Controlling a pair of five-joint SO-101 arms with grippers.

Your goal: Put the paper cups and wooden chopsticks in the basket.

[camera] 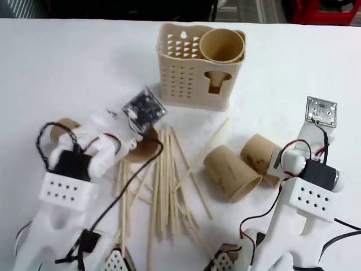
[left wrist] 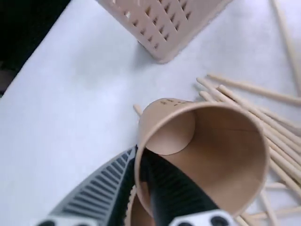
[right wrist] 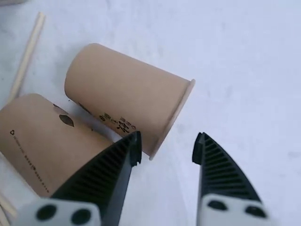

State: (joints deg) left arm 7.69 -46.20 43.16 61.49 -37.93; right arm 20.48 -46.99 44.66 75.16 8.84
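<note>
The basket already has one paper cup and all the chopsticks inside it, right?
Not quite. The basket does hold one paper cup, but the chopsticks are not inside it. The high view shows them lying scattered on the table, between the two arms.

I work in a robotics lab. Bare circuit boards (camera: 321, 111) and loose wires (camera: 121, 188) ride my printed arms (camera: 66, 192).
</note>
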